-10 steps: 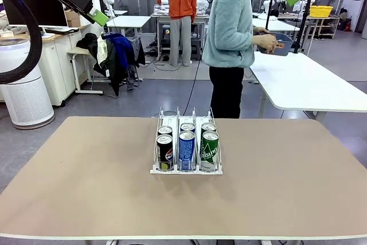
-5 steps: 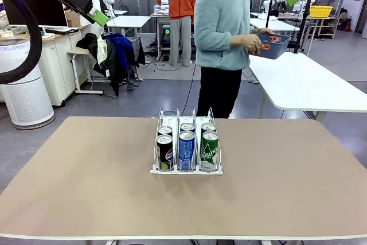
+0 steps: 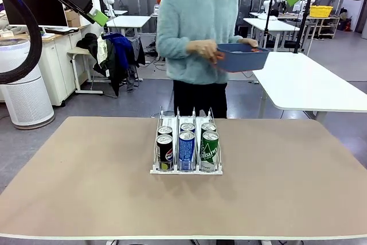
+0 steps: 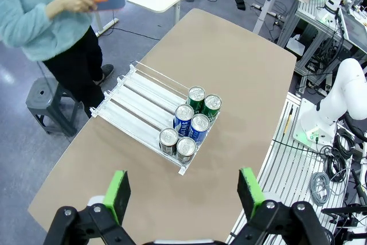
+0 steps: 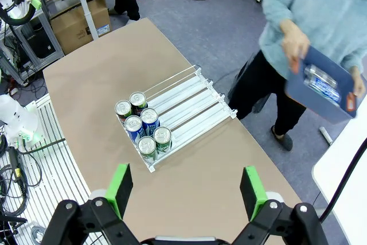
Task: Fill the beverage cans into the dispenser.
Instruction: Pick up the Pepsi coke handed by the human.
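Six cans [image 4: 191, 125] in dispenser [image 4: 140, 98], table [image 3: 86, 187] middle; person [image 3: 195, 27] with blue bin [image 3: 241, 60] beyond far edge; left gripper [image 4: 183, 192], right gripper [image 5: 186, 190] released, aloft

I work in a lab: white worktables [image 3: 304, 87], a desk monitor [image 3: 51, 10], coiled cables [image 4: 320, 186] on the floor.

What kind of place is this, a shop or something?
Probably a robotics lab, not a shop: the robot's left gripper hangs, jaws open, over a tan table; plain white worktables stand behind; coiled cables lie beside it.
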Tool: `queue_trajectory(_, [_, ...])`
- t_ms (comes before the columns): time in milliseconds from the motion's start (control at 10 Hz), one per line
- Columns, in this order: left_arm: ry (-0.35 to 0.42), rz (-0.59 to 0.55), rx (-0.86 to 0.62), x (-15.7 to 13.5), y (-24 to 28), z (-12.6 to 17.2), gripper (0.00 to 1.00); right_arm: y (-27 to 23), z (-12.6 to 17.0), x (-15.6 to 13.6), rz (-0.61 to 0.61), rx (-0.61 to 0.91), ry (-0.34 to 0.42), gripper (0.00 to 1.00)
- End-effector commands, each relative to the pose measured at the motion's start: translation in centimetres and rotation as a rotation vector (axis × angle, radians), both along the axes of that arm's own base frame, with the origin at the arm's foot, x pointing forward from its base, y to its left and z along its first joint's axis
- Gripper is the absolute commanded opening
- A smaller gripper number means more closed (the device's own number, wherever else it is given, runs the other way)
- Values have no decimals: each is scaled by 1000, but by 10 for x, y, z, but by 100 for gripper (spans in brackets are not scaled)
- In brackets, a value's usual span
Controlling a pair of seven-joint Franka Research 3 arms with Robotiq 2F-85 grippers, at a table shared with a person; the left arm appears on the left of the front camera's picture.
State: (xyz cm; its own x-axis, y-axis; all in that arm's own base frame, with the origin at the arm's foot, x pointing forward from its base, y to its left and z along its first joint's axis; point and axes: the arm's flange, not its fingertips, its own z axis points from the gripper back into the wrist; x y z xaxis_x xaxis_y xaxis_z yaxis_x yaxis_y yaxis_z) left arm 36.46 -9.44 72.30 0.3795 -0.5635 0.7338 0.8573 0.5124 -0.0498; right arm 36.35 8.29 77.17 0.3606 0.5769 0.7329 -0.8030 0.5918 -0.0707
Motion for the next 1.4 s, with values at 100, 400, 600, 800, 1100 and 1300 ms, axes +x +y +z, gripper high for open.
queue_trajectory(100, [2, 1, 0, 0, 0, -1, 100, 0, 0, -1, 0, 1, 1, 100])
queue_trajectory(400, [2, 1, 0, 0, 0, -1, 100, 0, 0, -1, 0, 1, 1, 100])
queue_trajectory(600, [2, 1, 0, 0, 0, -1, 100, 0, 0, -1, 0, 1, 1, 100])
queue_trajectory(800, [2, 1, 0, 0, 0, -1, 100, 0, 0, -1, 0, 1, 1, 100])
queue_trajectory(1100, [2, 1, 0, 0, 0, -1, 100, 0, 0, -1, 0, 1, 1, 100])
queue_trajectory(1300, [2, 1, 0, 0, 0, -1, 100, 0, 0, -1, 0, 1, 1, 100])
